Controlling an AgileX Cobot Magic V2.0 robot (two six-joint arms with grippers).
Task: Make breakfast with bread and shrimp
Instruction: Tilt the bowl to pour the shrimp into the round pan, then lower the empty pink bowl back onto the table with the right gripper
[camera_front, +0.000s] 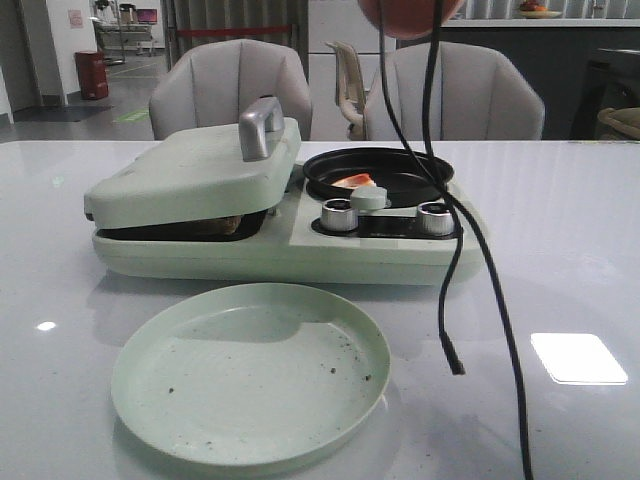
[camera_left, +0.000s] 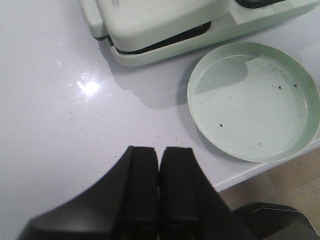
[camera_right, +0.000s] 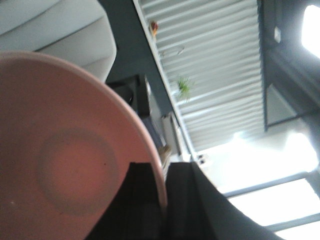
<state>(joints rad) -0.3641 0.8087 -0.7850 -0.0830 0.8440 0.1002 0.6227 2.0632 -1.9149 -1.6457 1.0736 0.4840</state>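
Note:
The shrimp (camera_front: 355, 182), small and orange-white, lies in the black round pan (camera_front: 400, 185) on the right half of the pale green breakfast maker (camera_front: 250, 250). The maker's lid (camera_front: 190, 170) is down on the left half. A brown edge of bread (camera_front: 230, 224) shows in the gap; the rest is hidden. My right gripper (camera_right: 164, 167) is shut on the rim of a pink bowl (camera_right: 65, 150), held high above the pan; the bowl's bottom shows at the front view's top edge (camera_front: 410, 15). My left gripper (camera_left: 159, 152) is shut and empty over the bare table, left of the plate.
An empty pale green plate (camera_front: 250, 375) with dark crumbs sits in front of the maker, also in the left wrist view (camera_left: 255, 100), near the table's front edge. Two black cables (camera_front: 445, 260) hang down in front of the maker's knobs (camera_front: 338, 215). Grey chairs stand behind the table.

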